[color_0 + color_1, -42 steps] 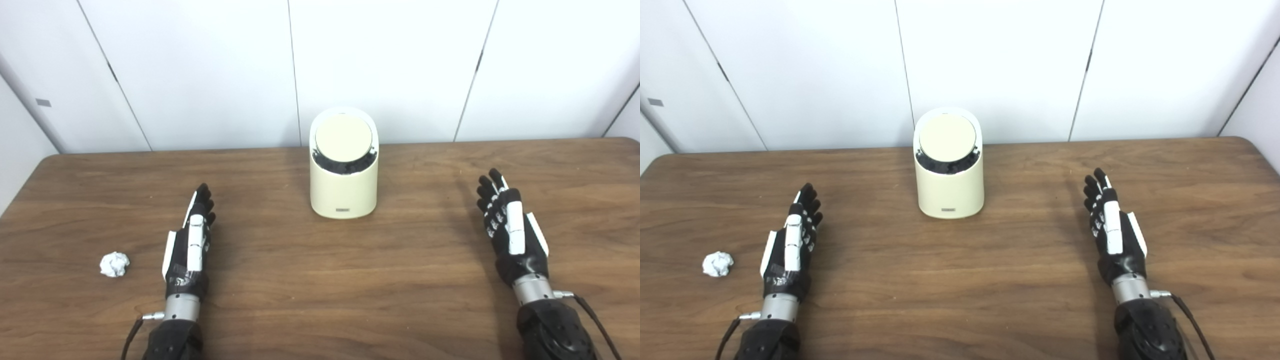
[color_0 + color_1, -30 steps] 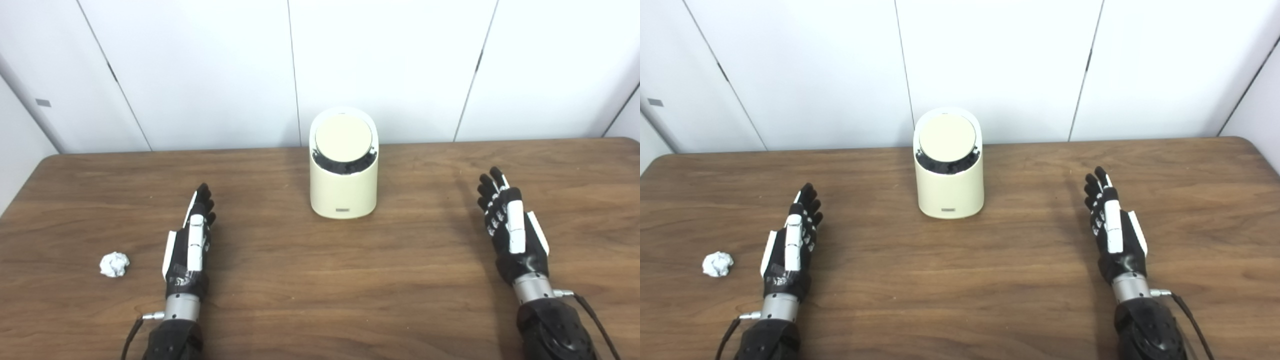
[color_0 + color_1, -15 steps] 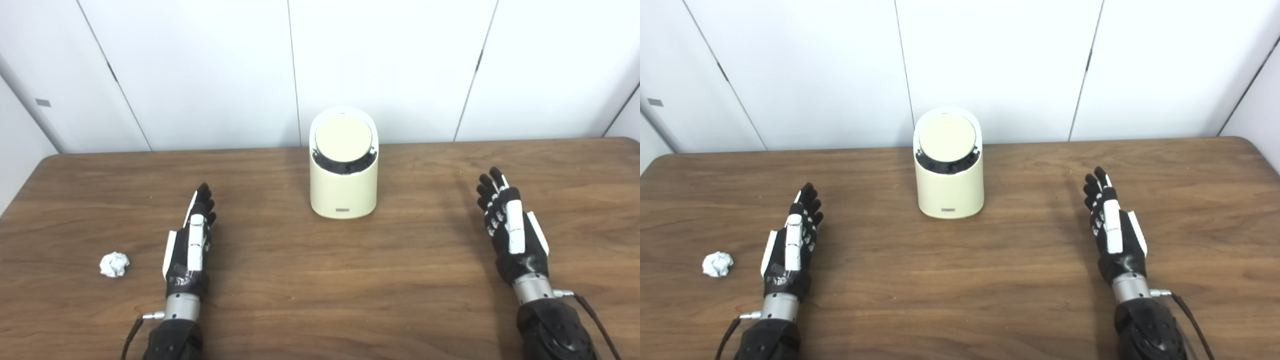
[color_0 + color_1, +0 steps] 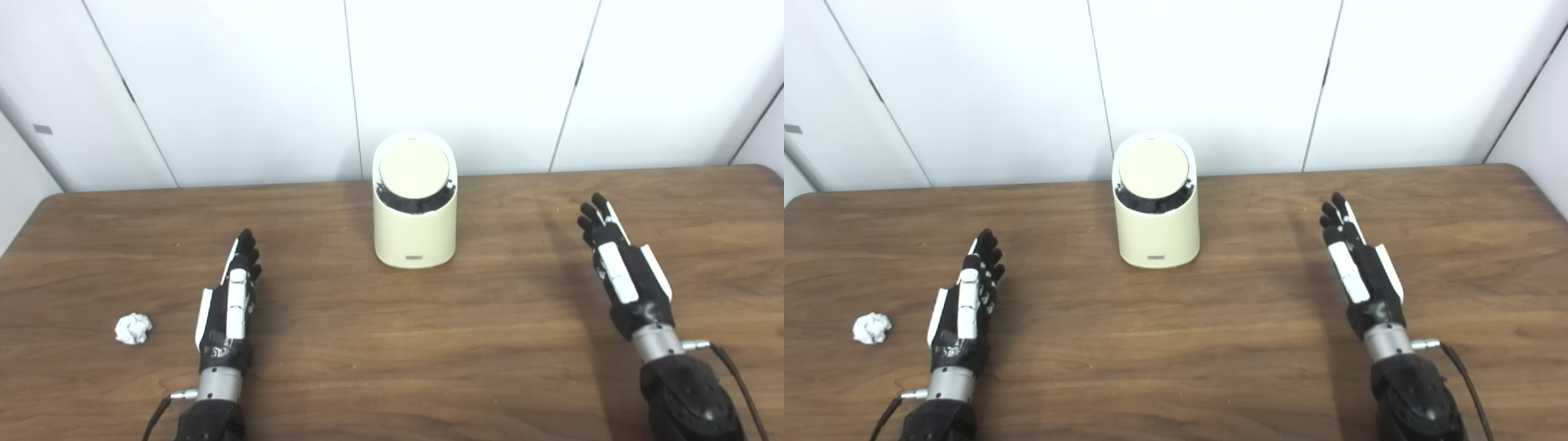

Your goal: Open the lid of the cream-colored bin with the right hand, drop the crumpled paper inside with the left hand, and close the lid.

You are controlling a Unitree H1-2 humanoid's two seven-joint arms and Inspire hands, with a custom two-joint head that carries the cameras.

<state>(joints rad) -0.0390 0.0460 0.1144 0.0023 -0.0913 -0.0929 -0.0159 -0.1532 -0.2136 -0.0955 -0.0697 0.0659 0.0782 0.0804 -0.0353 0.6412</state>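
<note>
The cream-colored bin (image 4: 415, 229) stands upright near the back middle of the wooden table (image 4: 392, 343), its round tilted lid (image 4: 413, 171) down. A small ball of crumpled white paper (image 4: 133, 328) lies near the front left. My left hand (image 4: 231, 297) hovers open, fingers straight, a little to the right of the paper and apart from it. On the other side my right hand (image 4: 620, 269) is open too, fingers pointing toward the back, well to the right of the bin and holding nothing.
White wall panels (image 4: 465, 79) rise just behind the table's back edge. The table's right rear corner (image 4: 1516, 168) shows in the right eye view.
The whole picture has shifted slightly, so the camera moved. My right hand has edged forward and tilted a little toward the left. The left hand, the paper and the bin have stayed put.
</note>
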